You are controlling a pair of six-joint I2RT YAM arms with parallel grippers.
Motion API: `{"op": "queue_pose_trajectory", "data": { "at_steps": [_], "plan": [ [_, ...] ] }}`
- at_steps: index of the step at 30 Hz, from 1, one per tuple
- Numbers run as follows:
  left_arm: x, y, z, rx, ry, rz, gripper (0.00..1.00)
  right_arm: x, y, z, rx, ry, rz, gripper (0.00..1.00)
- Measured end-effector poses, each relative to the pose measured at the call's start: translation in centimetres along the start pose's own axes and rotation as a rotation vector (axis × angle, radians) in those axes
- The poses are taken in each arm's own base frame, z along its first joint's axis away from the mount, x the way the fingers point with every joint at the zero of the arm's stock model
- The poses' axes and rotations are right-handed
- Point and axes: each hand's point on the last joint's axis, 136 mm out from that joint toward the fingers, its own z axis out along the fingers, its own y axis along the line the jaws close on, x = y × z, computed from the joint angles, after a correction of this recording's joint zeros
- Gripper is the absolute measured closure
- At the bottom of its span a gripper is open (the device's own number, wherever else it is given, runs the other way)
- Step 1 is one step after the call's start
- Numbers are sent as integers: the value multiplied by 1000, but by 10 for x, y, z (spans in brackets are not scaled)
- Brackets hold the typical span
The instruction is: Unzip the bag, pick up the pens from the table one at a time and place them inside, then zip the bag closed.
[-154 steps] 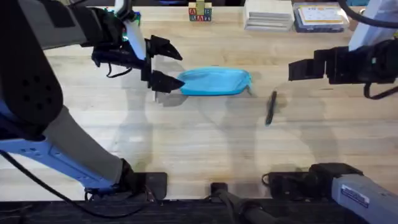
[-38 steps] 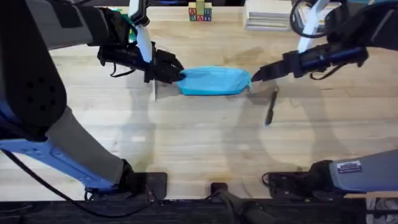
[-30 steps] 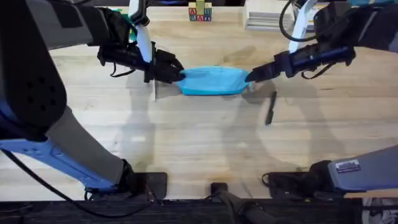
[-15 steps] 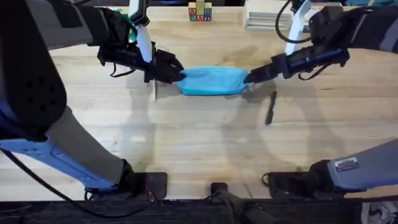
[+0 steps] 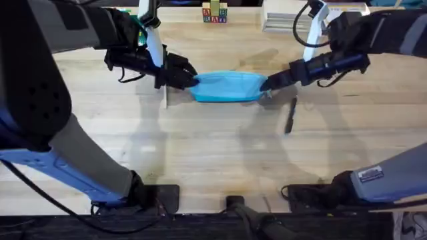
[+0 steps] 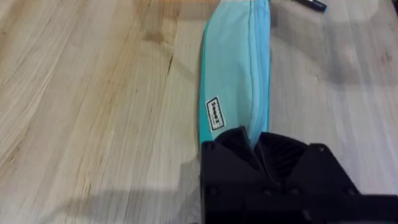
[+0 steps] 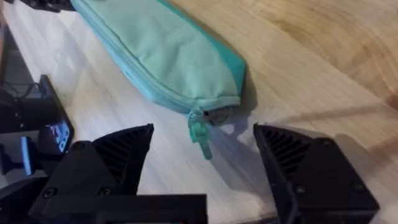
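The light-blue bag (image 5: 228,87) lies zipped across the middle of the table (image 5: 213,153). My left gripper (image 5: 189,81) is shut on the bag's left end; in the left wrist view the black fingers (image 6: 239,142) pinch the fabric of the bag (image 6: 235,68). My right gripper (image 5: 268,85) is at the bag's right end, open. In the right wrist view its fingers (image 7: 118,152) stand either side of the small green zipper pull (image 7: 200,135), which hangs from the bag (image 7: 165,50). One dark pen (image 5: 290,115) lies just right of the bag, and its tip (image 6: 309,4) shows beyond the bag in the left wrist view.
Coloured letter blocks (image 5: 215,12), a stack of white boxes (image 5: 288,16) and a blue-lidded case (image 5: 340,17) sit along the far edge. A thin pale stick (image 5: 165,97) lies beside the bag's left end, under my left gripper.
My right gripper has crept left and closed in on the bag's right end, by the zipper pull. The left gripper, the bag and the pen have stayed put.
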Motion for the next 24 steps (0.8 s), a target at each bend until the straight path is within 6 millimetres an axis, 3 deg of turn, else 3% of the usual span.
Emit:
{"op": "queue_pose_trajectory", "data": {
  "at_steps": [12,18,24],
  "plan": [
    [0,0,0,0,0,0,958,-3,8,3,-29,-6,-12,75],
    [0,0,0,0,0,0,958,-3,9,4,-31,-3,-15,213],
    [0,0,0,0,0,0,958,-3,9,4,-31,-3,-15,432]
  ]
}}
